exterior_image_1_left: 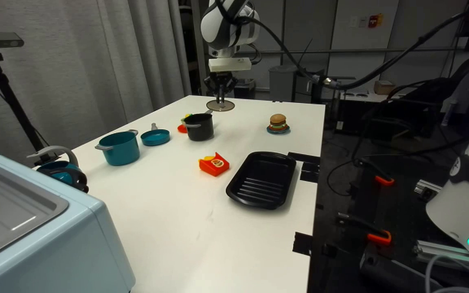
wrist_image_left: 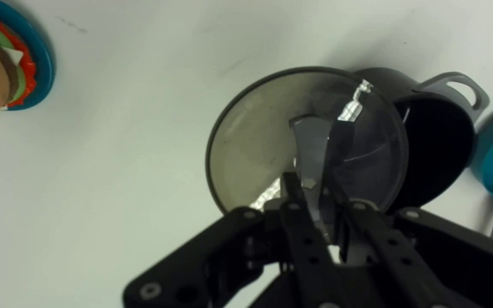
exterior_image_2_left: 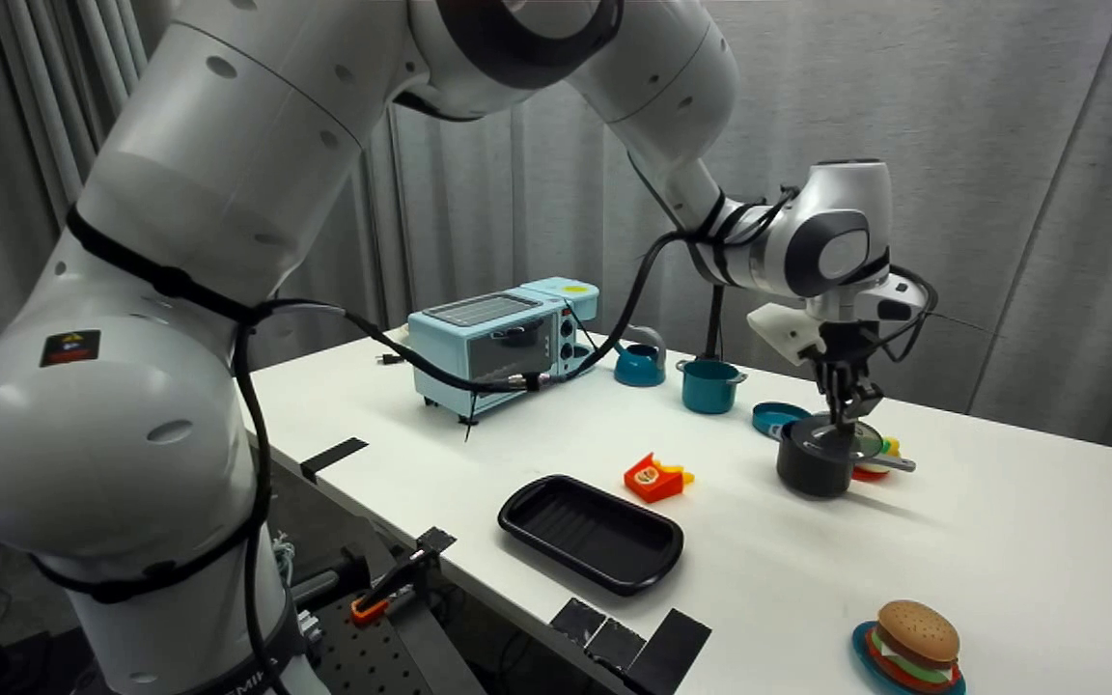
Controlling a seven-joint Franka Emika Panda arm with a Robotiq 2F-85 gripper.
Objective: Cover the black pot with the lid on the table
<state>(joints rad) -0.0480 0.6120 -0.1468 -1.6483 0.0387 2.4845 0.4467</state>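
Note:
The black pot (exterior_image_1_left: 200, 129) stands upright on the white table, with its grey side handles showing. It also shows in an exterior view (exterior_image_2_left: 807, 475) and in the wrist view (wrist_image_left: 443, 137), where its dark inside is partly open to sight. The lid (exterior_image_1_left: 214, 106) is round and see-through with a dark rim and a grey handle. My gripper (exterior_image_1_left: 220, 90) is shut on the lid's handle and holds the lid level above the table. In the wrist view the lid (wrist_image_left: 250, 141) overlaps part of the pot, off to one side. My gripper's fingers (wrist_image_left: 311, 184) pinch the handle there.
Beside the pot are a teal pan (exterior_image_1_left: 155, 137), a teal pot (exterior_image_1_left: 121, 149) and a red-yellow-green toy (exterior_image_2_left: 890, 448). A red fries box (exterior_image_1_left: 215, 164), a black grill pan (exterior_image_1_left: 264, 179) and a toy burger (exterior_image_1_left: 278, 123) lie nearer the robot. A light-blue oven (exterior_image_2_left: 508, 338) and teal kettle (exterior_image_2_left: 640, 365) stand farther along.

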